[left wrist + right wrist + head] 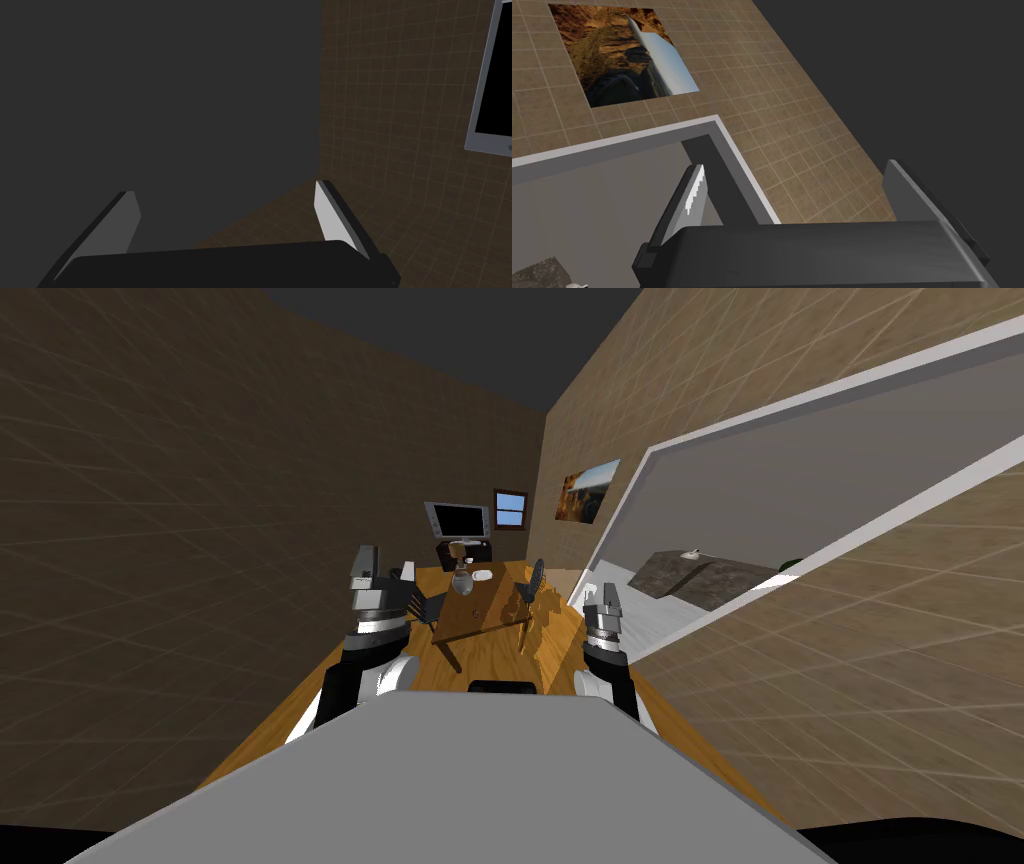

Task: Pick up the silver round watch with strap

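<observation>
Hovering at about 10 o'clock from the robot's chest, the left pincer (223,190) has its two thin fingers spread wide with nothing between them. The right pincer (794,165), raised at about 2 o'clock, is spread and empty too. Straight ahead at 12 o'clock, well apart from both, a wooden tabletop (495,608) carries a few small things. There is a grey rounded vessel (461,582) with a small brown object (457,550) beyond it. Just beside the vessel, at its 3 o'clock, lies a small pale oval that is probably a dish (483,575), though it is too small to be sure. A dark chair (533,580) stands at the tabletop's right side. The step in hand looks like the approach, with no reach begun. The next move calls for coming close to the tabletop and bringing one spread pincer down over the watch. The strap and the way the face points cannot be made out.
</observation>
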Tool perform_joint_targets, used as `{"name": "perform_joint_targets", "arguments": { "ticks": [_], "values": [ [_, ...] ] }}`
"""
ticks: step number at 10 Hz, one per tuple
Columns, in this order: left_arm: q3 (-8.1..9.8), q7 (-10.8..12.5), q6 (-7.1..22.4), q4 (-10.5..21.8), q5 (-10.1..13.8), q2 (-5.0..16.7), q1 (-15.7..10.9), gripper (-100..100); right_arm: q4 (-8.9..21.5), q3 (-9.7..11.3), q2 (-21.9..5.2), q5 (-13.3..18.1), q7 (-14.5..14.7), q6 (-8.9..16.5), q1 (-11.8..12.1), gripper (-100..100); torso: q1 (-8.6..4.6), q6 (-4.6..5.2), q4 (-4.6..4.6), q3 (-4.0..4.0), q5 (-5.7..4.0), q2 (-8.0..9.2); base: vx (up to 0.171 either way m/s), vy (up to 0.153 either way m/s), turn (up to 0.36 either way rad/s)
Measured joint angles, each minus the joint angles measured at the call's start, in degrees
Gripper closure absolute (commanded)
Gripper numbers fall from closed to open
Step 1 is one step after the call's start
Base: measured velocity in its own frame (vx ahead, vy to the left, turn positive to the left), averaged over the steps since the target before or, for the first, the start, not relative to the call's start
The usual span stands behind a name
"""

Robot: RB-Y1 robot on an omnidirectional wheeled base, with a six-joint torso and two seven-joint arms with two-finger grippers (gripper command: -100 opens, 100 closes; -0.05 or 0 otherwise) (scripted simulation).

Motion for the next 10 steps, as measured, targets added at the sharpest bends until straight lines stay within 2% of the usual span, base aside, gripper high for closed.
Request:
{"name": "perform_joint_targets", "arguments": {
  "ticks": [2, 5, 7, 10],
  "values": [
    [-0.18, -1.06, 1.31, 1.27, -1.06, 2.11, -0.13, -100, 0.0, 0.0, 0.0, 0.0, 0.0, 0.0, 0.0, 0, 0.06, 0.02, -0.02, -0.04, 0.01, -0.06, 0.019, 0.017, -0.136],
    [0.53, -3.2, 4.68, 4.21, -2.82, 4.49, -1.86, -100, 0.0, 0.0, 0.0, 0.0, 0.0, 0.0, 0.0, 0, 0.11, 0.01, -0.02, -0.05, 0.03, -0.08, 0.015, 0.026, -0.109],
    [0.64, -4.92, 6.1, 6.45, -4.35, 5.45, -2.22, -100, 0.0, 0.0, 0.0, 0.0, 0.0, 0.0, 0.0, 0, 0.15, 0.01, -0.02, -0.03, 0.03, -0.05, 0.008, 0.037, -0.141],
    [1.07, -7.81, 10.11, 9.23, -7.0, 6.55, -3.95, -100, 0.0, 0.0, -0.01, 0.0, 0.0, 0.0, 0.0, 0, 0.17, 0.0, -0.01, -0.03, 0.04, -0.05, 0.007, 0.041, -0.136]
  ]
}}
